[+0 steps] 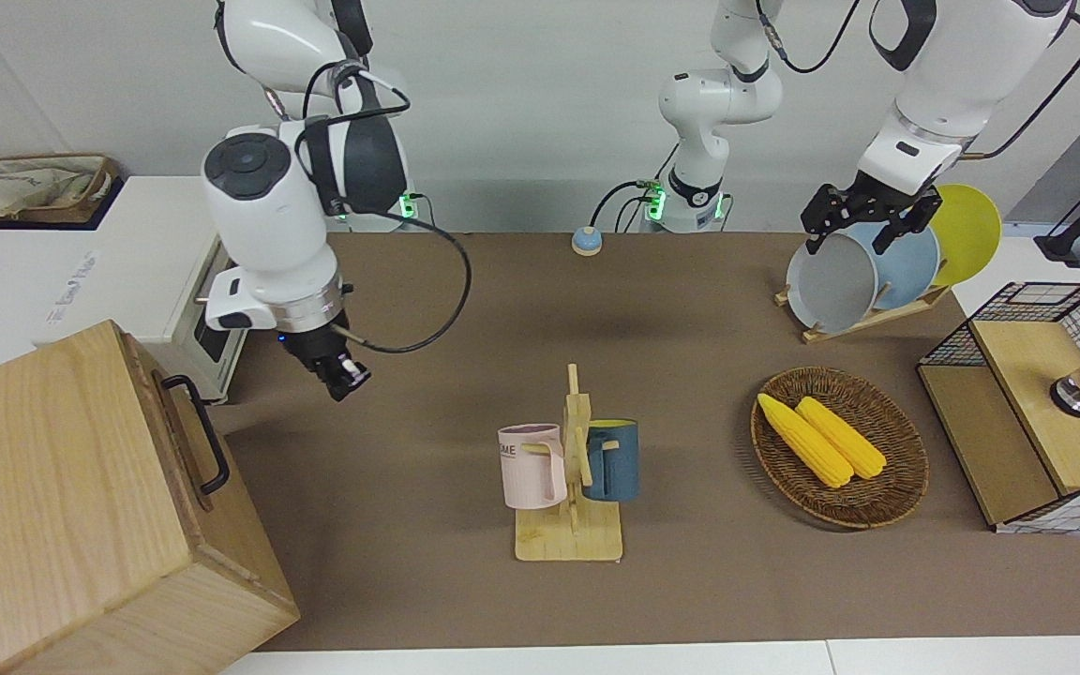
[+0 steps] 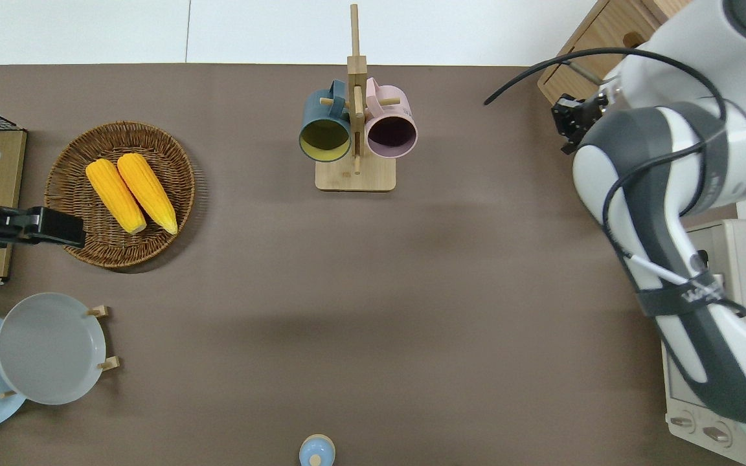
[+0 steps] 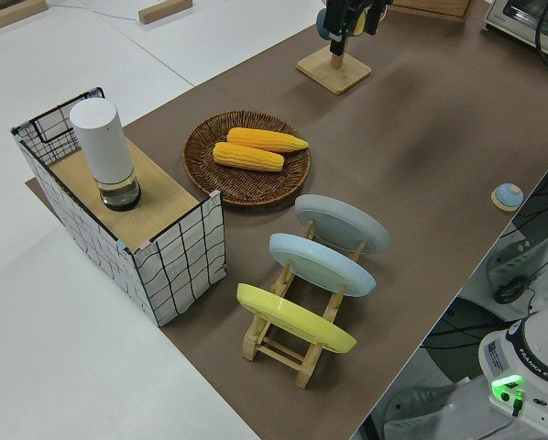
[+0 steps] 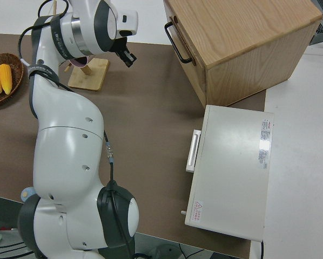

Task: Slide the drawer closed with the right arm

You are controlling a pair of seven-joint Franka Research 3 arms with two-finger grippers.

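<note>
Drawer (image 1: 191,441) sits flush in its pale box, black handle (image 1: 200,432) free; right fingers' (image 1: 350,377) opening unclear.

My bench (image 1: 427,525) (brown-topped) carries a mug rack (image 1: 570,525), corn basket (image 1: 887,497), plate rack (image 1: 863,323), wire box (image 1: 1018,450), wooden box (image 1: 62,506) and toaster oven (image 4: 231,172).

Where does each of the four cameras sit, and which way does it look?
Front view: across the table, facing the robots; shows both arms, the right gripper near the drawer.
Overhead view: straight down; shows the right arm and the mug rack.
Left side view: raised at the left arm's end, looking along the table; shows the plate rack, hardly any arm.
Right side view: above the right arm, looking along its reach; shows the toaster oven.
Shared: the corn basket appears in all four.
</note>
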